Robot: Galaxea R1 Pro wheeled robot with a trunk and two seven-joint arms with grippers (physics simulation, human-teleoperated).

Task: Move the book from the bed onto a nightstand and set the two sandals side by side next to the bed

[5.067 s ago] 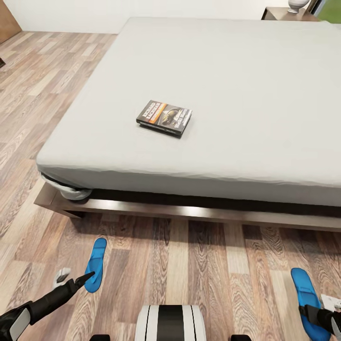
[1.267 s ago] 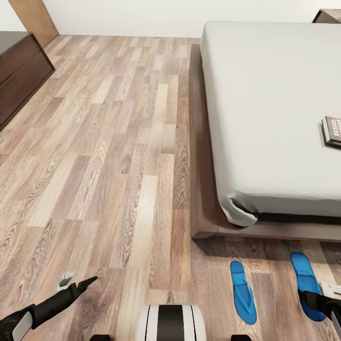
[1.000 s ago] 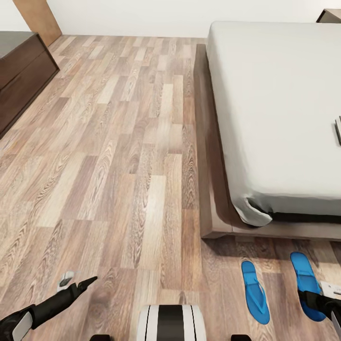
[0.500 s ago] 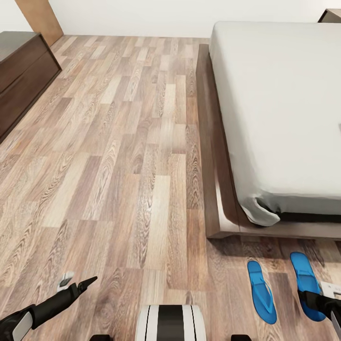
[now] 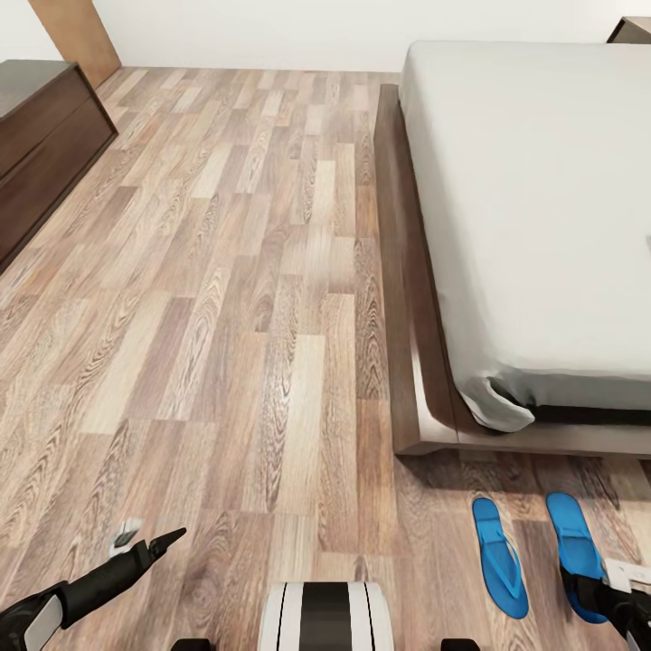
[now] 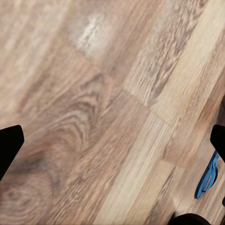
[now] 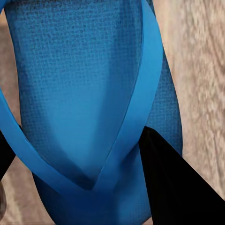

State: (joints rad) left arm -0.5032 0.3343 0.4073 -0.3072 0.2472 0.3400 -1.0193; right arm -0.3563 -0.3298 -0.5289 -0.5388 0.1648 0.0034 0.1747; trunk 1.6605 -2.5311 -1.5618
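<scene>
R pincer [image 5: 604,588] grips one blue sandal [image 5: 573,550] beside its twin [image 5: 499,556] near bed [image 5: 506,208]; L pincer [image 5: 149,541] wide, empty; crooked release could misalign pair.

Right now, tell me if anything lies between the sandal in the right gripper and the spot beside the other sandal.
Nothing visible does. Bare floor separates the held sandal at the right gripper from the other sandal, below the bed.
</scene>
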